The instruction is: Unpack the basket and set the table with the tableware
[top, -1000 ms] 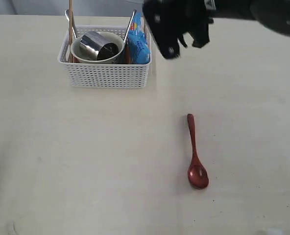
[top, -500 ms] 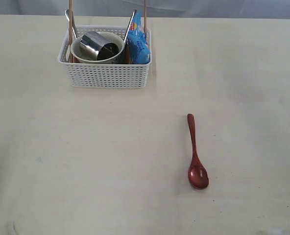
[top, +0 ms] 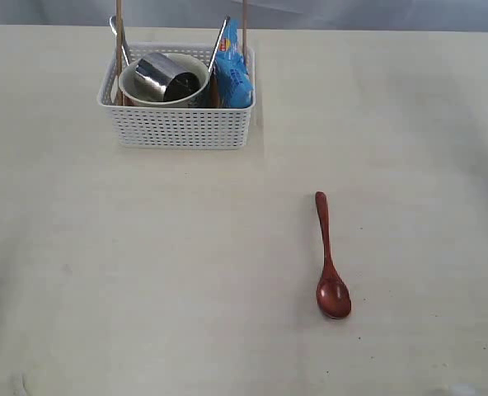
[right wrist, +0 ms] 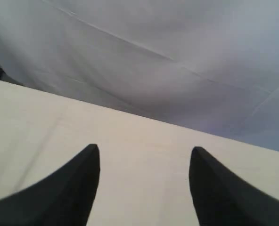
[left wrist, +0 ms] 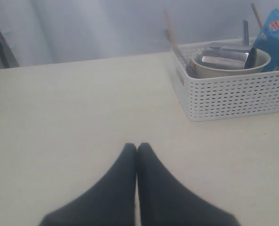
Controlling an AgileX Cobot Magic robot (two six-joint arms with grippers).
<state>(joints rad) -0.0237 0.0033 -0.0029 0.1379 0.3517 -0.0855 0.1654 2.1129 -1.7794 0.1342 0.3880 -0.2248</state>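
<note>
Cutlery nearest the exterior camera amounts to one piece: the dark red wooden spoon (top: 327, 256) lies flat on the desk (top: 145, 280), bowl end toward the camera and handle pointing away, well apart from everything else. I judge it already set out.

Neither arm shows in that view. In its own wrist view the left end effector (left wrist: 137, 149) hangs well above the desk, clenched tip to tip with nothing between the tips. The right end effector (right wrist: 143, 162) is released, about half open and empty, facing only desk and a pale curtain (right wrist: 177, 56).

Farther back stands the white basket (top: 178, 128), which holds the rest. The cream bowl (top: 130, 85) fills the end on the view's left, with the steel cup (top: 166, 77) lying on its side inside it. A blue chip bag (top: 232, 78) stands at the other end. One chopstick (top: 119, 21) rises at the far left corner, a second chopstick (top: 245, 21) at the far right, and a steel handle (top: 219, 41) leans between bowl and bag. I cannot make out the plate with any certainty.

Several things could go wrong from here:
- The cup is loose in the bowl, so lifting the bowl first would likely roll it out.
- The chopsticks and the handle stand tall and only lean, so an arm sweeping in low could knock them over.
- The basket looks light, and dragging an item against its wall could slide or tip it.
- A pinch at the bag's end might carry off the bag, which is no tableware.
- The left end effector must open before reaching, or it will merely shove.
</note>
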